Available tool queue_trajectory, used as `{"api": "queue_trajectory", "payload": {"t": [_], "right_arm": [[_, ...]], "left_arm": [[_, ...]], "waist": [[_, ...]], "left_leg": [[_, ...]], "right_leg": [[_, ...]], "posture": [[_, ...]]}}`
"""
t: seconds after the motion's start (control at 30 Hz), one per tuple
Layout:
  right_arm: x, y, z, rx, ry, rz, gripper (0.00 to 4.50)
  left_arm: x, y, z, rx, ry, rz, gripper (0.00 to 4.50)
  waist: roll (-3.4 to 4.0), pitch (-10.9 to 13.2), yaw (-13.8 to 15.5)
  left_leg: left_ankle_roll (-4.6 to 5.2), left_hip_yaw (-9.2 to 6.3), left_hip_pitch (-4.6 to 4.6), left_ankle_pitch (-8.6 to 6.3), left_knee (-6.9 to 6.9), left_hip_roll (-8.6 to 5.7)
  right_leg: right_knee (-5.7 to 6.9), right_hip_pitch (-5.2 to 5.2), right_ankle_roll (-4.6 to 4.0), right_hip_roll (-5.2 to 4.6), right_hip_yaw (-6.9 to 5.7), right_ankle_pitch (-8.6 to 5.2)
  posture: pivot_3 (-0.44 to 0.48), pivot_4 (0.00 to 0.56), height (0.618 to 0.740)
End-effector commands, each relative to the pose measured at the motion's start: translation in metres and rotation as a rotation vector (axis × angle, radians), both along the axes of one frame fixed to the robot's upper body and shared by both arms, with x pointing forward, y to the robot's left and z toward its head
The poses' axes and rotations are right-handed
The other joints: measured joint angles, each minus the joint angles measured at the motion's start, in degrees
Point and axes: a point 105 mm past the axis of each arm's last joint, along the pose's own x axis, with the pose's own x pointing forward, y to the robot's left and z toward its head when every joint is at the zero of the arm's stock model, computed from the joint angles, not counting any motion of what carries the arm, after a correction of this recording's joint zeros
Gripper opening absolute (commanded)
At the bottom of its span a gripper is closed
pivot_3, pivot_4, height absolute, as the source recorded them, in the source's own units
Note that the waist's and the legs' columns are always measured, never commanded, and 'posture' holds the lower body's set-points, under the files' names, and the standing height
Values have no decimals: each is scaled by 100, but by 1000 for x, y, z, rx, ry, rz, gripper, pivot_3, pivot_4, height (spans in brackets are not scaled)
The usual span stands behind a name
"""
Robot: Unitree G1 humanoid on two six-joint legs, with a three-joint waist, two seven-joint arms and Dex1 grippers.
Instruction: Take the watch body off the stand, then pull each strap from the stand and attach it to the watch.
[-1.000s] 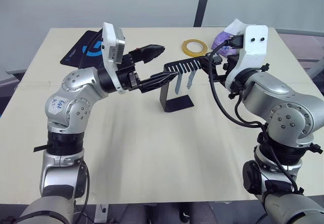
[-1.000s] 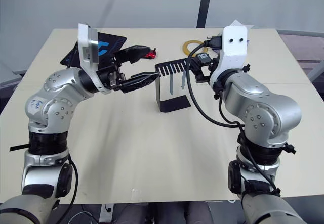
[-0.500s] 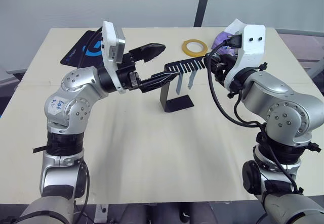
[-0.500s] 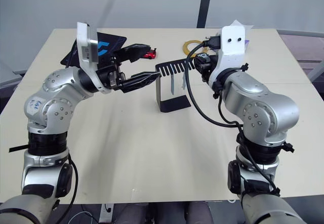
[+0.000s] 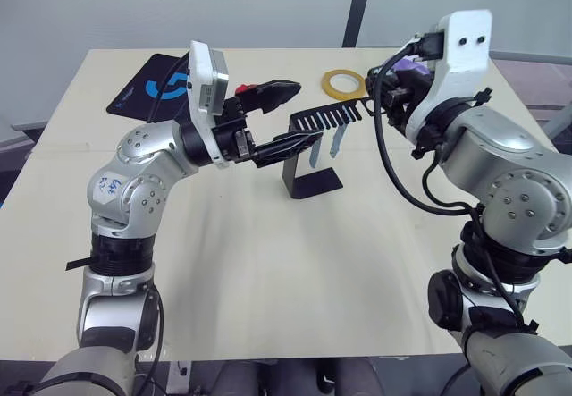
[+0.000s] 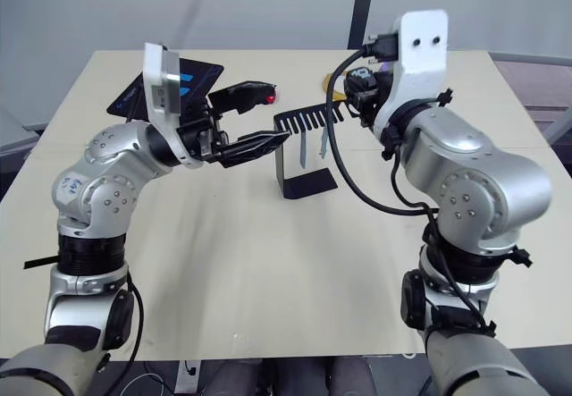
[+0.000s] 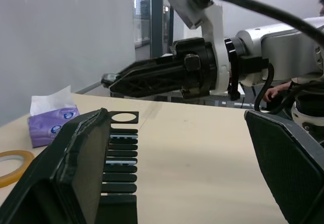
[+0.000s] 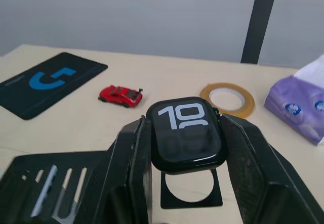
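Now right jaws (image 8: 185, 183) pinching watch (image 8: 186, 133) above stand (image 5: 313, 181); left jaws (image 5: 284, 119) wide open beside comb. Risk: thin edge grip slipping, watch dropping; left snagging straps (image 5: 323, 146).

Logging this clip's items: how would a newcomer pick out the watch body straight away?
Start at the black stand mid-table; just above its ringed end, the right gripper is shut on the watch body. It is a small black rounded-square case whose dark screen shows a pale "10".

Glossy glass-faced watch body (image 8: 186, 133)
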Motion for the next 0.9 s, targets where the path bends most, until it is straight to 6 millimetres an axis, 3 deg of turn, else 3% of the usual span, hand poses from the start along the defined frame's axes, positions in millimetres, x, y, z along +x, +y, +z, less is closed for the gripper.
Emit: {"api": "queue_trajectory", "payload": {"t": [0.03,0.2,0.43,0.67,0.9], "right_arm": [[-22,-15,14,-10,-82,-31,1613],[-46,-48,-10,-35,-55,-120,1613],[-72,-74,-78,-81,96,-177,1613],[-70,-110,-132,-48,242,-272,1613],[-48,-131,-162,-76,285,-264,1613]], "left_arm": [[-14,-4,9,-2,-52,-67,4500],[-32,-1,-3,49,-14,-174,4500],[-46,7,-35,163,39,-246,4500],[-53,7,-53,206,44,-247,4500],[-54,7,-57,222,34,-236,4500]], "waist": [[0,0,4],[0,0,9],[-1,0,10],[0,0,17],[0,0,15]], "left_leg": [[0,1,0,0,0,0],[0,-2,-2,0,-1,-2],[-4,12,5,6,-15,-6],[-6,21,16,8,-25,-9],[-9,31,23,9,-27,-13]], "right_leg": [[0,0,0,-1,0,0],[-2,1,0,-2,0,0],[-9,0,0,6,16,0],[-13,0,0,11,29,0],[-15,0,-1,21,42,0]], "posture": [[0,150,738],[0,150,738],[0,150,738],[0,150,738],[0,150,738]]}}
